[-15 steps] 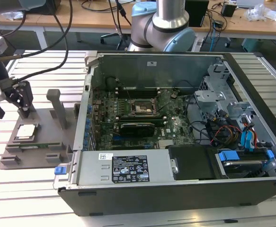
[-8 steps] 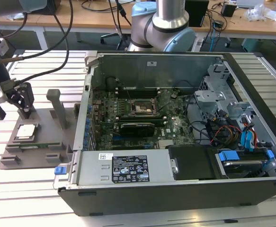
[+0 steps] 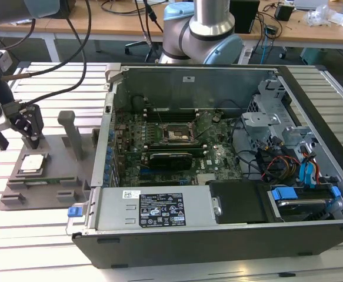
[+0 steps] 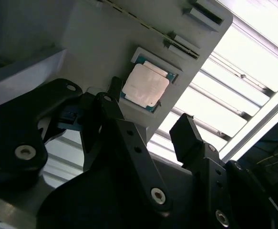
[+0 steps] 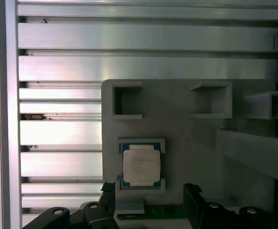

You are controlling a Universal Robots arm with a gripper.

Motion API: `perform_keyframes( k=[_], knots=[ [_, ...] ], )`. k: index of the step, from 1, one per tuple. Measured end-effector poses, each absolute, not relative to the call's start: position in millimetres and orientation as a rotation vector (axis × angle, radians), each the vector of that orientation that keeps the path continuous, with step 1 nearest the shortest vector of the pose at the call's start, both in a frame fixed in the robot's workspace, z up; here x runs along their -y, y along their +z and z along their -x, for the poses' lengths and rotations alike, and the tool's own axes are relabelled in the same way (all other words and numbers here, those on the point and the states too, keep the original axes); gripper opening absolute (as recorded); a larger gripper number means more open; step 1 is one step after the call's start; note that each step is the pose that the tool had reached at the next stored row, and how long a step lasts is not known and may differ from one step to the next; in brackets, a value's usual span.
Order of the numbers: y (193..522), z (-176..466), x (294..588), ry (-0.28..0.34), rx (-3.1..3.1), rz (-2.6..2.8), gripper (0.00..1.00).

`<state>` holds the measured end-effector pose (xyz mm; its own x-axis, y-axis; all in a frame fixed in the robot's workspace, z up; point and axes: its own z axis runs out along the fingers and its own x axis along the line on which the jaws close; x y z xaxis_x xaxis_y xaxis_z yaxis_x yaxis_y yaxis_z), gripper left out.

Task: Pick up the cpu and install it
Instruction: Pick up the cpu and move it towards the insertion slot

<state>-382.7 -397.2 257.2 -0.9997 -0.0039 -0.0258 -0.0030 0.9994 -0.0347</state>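
The cpu (image 5: 141, 165) lies flat in its recess on the grey holder (image 5: 177, 138). The gripper (image 5: 149, 191) hangs above the holder, fingers (image 5: 194, 200) wide and empty. It seems off-centre; descending so, a finger could strike the recess rim and tip the cpu

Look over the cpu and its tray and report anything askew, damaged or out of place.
Nothing stands out. The cpu lies flat and square in its recess on the grey tray, with no visible damage. The claw hangs open near it, apart from it.
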Motion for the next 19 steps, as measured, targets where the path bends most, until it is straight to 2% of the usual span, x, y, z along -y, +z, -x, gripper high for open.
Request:
perform_keyframes(
  k=[19],
  knots=[
    [244.1, 381.4, 397.2, -0.054, -3.115, 0.006, 0.68]
  ],
)
